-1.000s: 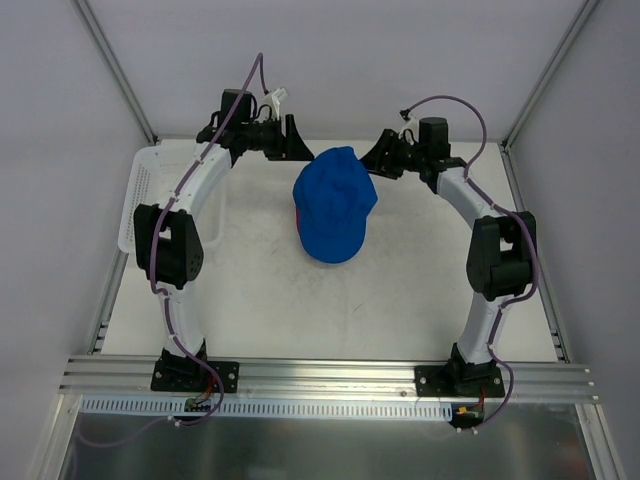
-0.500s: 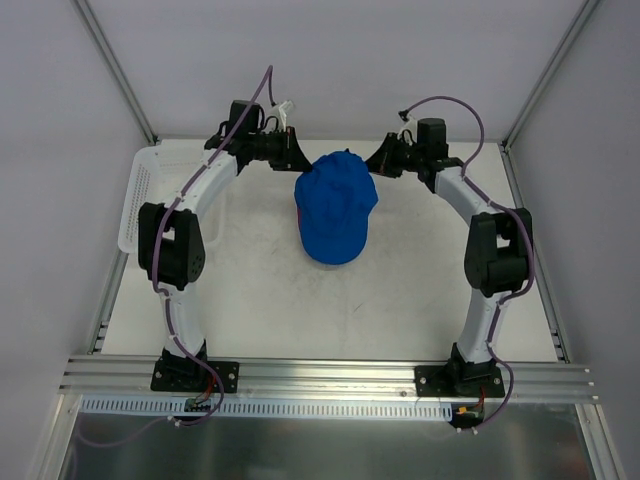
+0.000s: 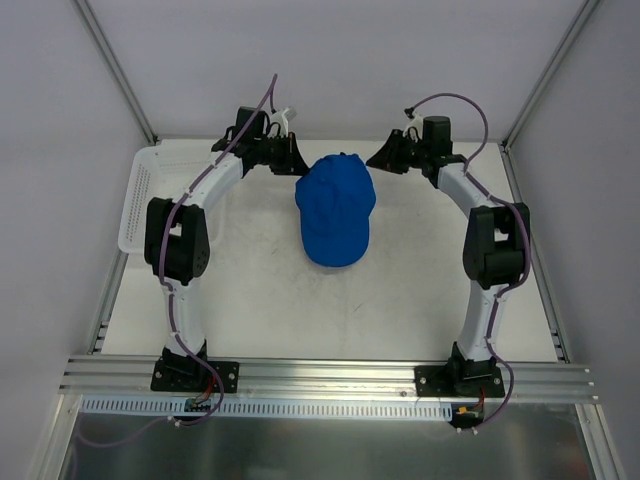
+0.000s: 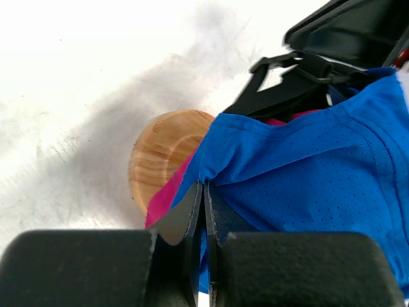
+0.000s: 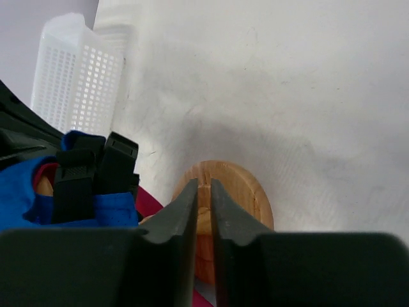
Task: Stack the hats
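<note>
Where the counter [image 3: 250,300] meets the far wall, both arms reach in from either side of one stack of hats. It holds two: a blue hat [image 3: 335,210] on top and a pink hat [image 4: 165,197] showing only as a sliver beneath it. The stack sits on a single round wooden disc [image 4: 163,147], well apart from the side edges. The blue brim points toward the arm bases, with bare counter between. One white basket [image 3: 135,205] stands against the left edge. The left hand [image 4: 204,192] has its fingers pressed together on a puckered fold of the blue hat's rim. The right hand [image 5: 204,188] is closed to a thin slit, holding nothing, beside the blue hat's black strap [image 5: 96,166].
</note>
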